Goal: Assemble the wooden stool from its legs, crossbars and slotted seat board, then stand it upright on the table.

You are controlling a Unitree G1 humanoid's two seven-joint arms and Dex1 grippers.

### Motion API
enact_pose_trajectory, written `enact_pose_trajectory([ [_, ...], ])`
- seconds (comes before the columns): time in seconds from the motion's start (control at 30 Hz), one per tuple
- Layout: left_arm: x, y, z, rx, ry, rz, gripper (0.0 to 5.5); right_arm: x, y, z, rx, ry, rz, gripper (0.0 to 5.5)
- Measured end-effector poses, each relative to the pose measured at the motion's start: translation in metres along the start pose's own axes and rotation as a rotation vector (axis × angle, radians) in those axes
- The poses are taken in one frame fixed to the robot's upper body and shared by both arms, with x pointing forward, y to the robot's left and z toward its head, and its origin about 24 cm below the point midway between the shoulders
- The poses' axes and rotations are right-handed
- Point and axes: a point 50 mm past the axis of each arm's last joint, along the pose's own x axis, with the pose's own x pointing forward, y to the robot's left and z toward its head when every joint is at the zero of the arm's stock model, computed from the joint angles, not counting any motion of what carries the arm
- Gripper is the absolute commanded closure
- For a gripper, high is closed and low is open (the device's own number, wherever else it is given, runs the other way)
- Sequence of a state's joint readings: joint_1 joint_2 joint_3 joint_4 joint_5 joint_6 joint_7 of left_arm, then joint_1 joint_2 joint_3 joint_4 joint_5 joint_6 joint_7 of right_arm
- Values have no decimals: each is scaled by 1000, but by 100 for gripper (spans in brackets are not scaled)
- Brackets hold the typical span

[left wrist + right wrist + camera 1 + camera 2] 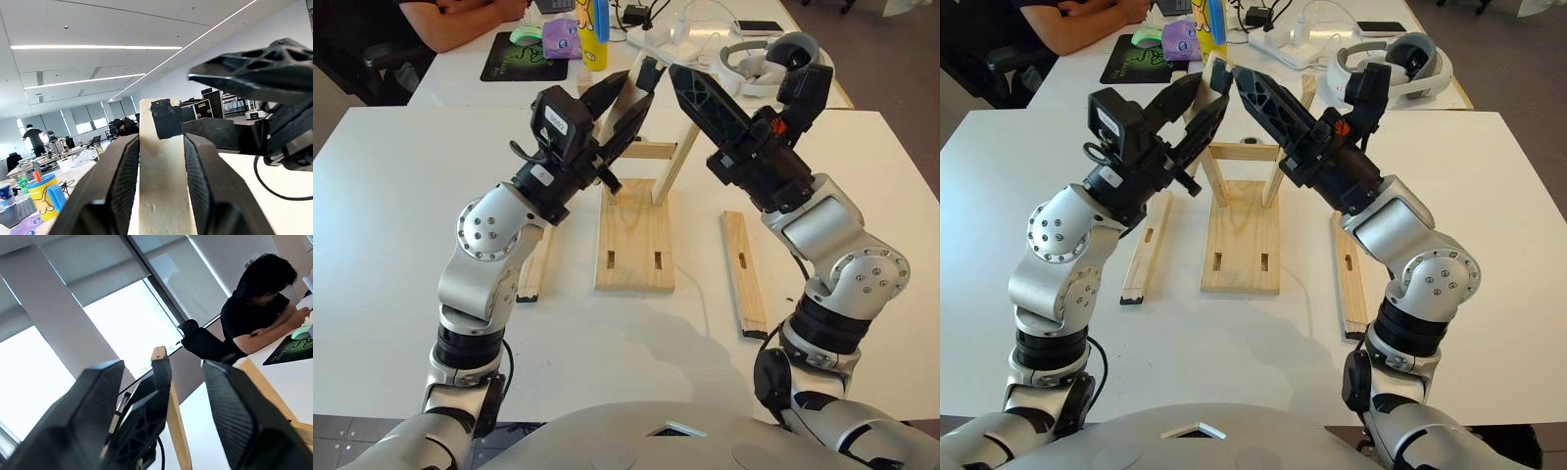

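Observation:
The slotted seat board (633,250) lies flat in the middle of the white table (401,215). A frame of two legs joined by a crossbar (648,150) stands tilted at the board's far end. My left gripper (634,86) is shut on the upper part of a separate wooden piece, just below its black-capped tip. My right gripper (677,78) is open next to that tip, and the tip (161,362) sits just beyond the ends of its spread fingers (234,416) without touching them. The frame's legs slant down to the board.
One loose wooden piece (533,269) lies left of the board and another (744,272) lies to its right. The table behind carries a mouse pad (524,54), a yellow bottle (594,34), a power strip (671,34) and headphones (773,59).

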State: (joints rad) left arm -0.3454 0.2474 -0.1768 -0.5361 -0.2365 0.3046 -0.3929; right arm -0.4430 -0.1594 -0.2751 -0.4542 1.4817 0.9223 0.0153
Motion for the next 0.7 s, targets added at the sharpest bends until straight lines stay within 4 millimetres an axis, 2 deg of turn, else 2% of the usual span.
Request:
enact_pose_trajectory([
  [0.27, 4, -8, -3, 50, 6, -24, 415, 6, -2, -2, -35, 49, -33, 259],
  [0.53, 4, -8, -4, 72, 15, -21, 415, 6, -4, -1, -49, 60, -53, 368],
  [0.7, 2, -8, -7, 64, 29, -19, 415, 6, -5, -1, -48, 53, -53, 454],
])
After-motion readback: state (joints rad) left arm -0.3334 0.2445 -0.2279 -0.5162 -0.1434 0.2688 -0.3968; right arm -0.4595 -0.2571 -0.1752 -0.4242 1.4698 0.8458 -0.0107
